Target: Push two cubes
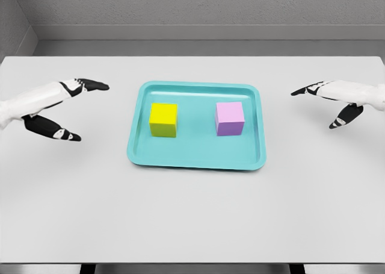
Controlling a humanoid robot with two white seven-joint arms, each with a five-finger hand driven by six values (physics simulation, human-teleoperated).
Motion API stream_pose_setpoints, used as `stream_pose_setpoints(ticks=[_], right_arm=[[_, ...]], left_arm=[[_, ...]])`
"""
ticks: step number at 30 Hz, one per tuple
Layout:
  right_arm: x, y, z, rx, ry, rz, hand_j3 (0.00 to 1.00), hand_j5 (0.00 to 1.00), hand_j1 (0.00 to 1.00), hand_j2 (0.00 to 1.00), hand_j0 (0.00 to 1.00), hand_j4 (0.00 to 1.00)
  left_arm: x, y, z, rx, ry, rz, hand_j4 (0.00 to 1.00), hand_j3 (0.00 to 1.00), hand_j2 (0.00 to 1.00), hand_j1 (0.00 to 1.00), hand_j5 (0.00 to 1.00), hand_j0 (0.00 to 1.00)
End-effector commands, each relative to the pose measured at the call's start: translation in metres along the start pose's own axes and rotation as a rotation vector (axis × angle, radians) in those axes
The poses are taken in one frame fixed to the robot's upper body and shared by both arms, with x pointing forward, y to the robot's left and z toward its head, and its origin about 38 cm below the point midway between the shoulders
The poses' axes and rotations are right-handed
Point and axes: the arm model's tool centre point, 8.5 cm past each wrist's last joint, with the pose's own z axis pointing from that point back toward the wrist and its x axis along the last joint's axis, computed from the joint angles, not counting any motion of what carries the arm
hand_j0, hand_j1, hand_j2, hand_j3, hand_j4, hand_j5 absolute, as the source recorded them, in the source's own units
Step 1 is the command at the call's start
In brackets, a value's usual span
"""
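A yellow cube (163, 120) sits in the left half of a teal tray (197, 157), and a purple cube (230, 118) sits in the right half. The two cubes are apart, with a gap of bare tray between them. My left hand (75, 108) hovers over the table to the left of the tray, fingers spread and holding nothing. To the right of the tray is my right hand (322, 105), also open, with its fingers pointing toward the tray. Neither hand touches the tray or a cube.
The tray lies in the middle of a white table (192, 220). A grey wall runs behind the table's far edge.
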Motion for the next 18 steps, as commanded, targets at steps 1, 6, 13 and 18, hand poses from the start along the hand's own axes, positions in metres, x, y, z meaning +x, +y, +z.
stream_pose_setpoints(ticks=[1,6,13,18], right_arm=[[0.002,0.001,-0.004,0.002,-0.01,0.001,1.0,1.0,1.0,1.0,1.0,1.0],[0.005,-0.006,-0.004,-0.007,-0.014,0.013,1.0,1.0,1.0,1.0,1.0,1.0],[0.003,-0.013,-0.002,-0.018,-0.008,0.017,1.0,1.0,1.0,1.0,1.0,1.0],[0.006,-0.011,-0.01,-0.011,-0.019,0.016,0.91,0.91,0.91,0.91,0.91,0.91]], left_arm=[[0.001,-0.002,-0.002,0.002,-0.007,0.011,1.0,1.0,1.0,1.0,1.0,1.0],[0.0,-0.006,-0.006,-0.005,-0.007,0.005,1.0,1.0,1.0,1.0,1.0,1.0],[0.001,-0.006,-0.007,-0.003,-0.01,0.005,1.0,1.0,1.0,1.0,1.0,1.0],[0.0,-0.009,-0.011,-0.003,-0.014,0.005,1.0,1.0,1.0,1.0,1.0,1.0]])
